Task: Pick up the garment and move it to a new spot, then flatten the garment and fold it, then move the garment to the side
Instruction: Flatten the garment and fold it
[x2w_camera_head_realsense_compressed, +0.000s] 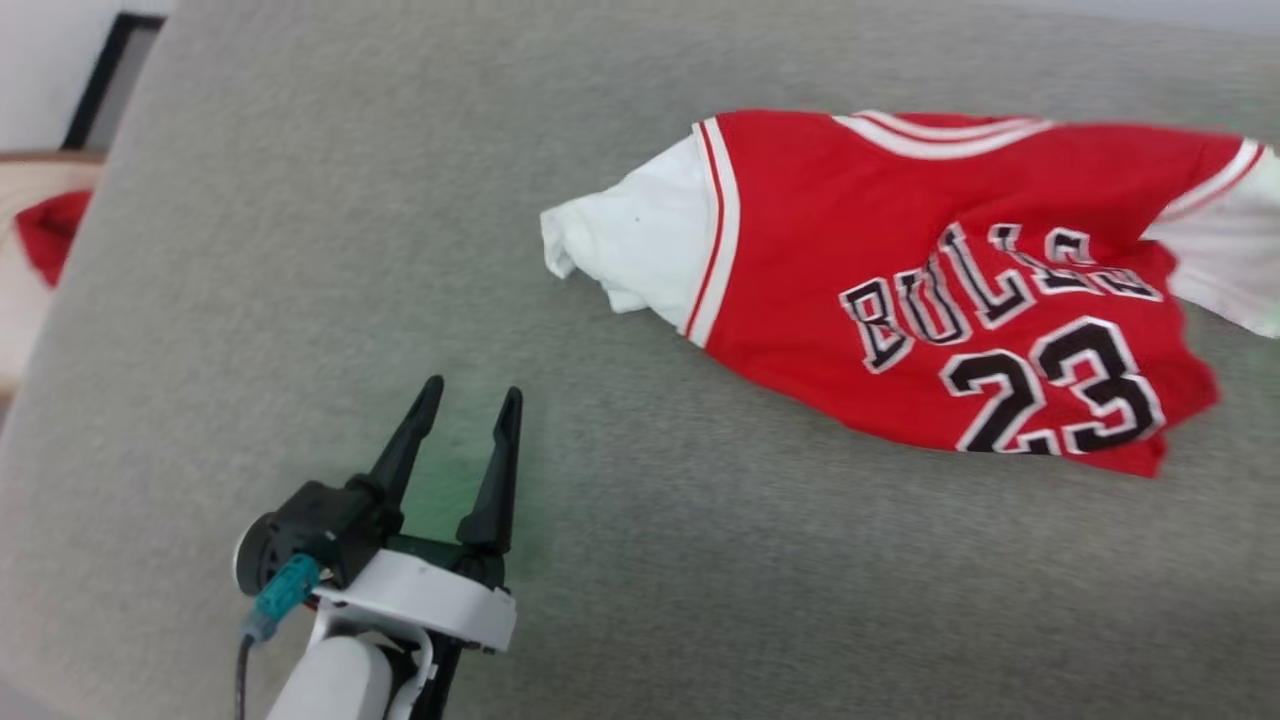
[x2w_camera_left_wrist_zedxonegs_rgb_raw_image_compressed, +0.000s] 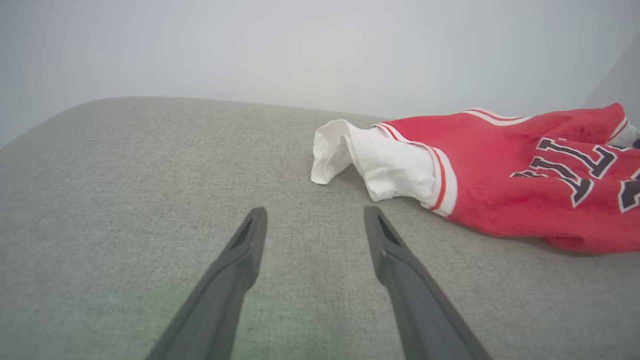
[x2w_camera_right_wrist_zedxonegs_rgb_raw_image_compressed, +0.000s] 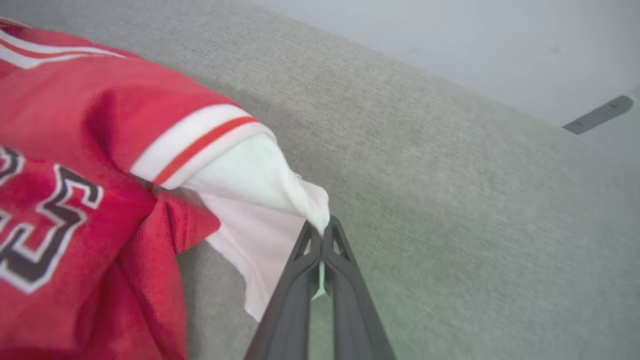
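Observation:
The garment (x2w_camera_head_realsense_compressed: 900, 270) is a red jersey with black "BULLS" and "23" lettering, lying crumpled on the grey cushion at the right of the head view, white inside fabric sticking out at both ends. In the right wrist view my right gripper (x2w_camera_right_wrist_zedxonegs_rgb_raw_image_compressed: 322, 232) is shut on a white corner of the garment (x2w_camera_right_wrist_zedxonegs_rgb_raw_image_compressed: 260, 200), the cloth pinched between its fingertips and lifted a little. My left gripper (x2w_camera_head_realsense_compressed: 470, 395) stands open over bare cushion, down and left of the garment's white end (x2w_camera_left_wrist_zedxonegs_rgb_raw_image_compressed: 370, 160), touching nothing.
The grey fabric cushion (x2w_camera_head_realsense_compressed: 300, 250) spreads under everything, with wide bare room at the left and front. A red cloth (x2w_camera_head_realsense_compressed: 50, 235) lies off the cushion's left edge on a pale surface. A dark frame (x2w_camera_head_realsense_compressed: 105, 75) leans at the far left wall.

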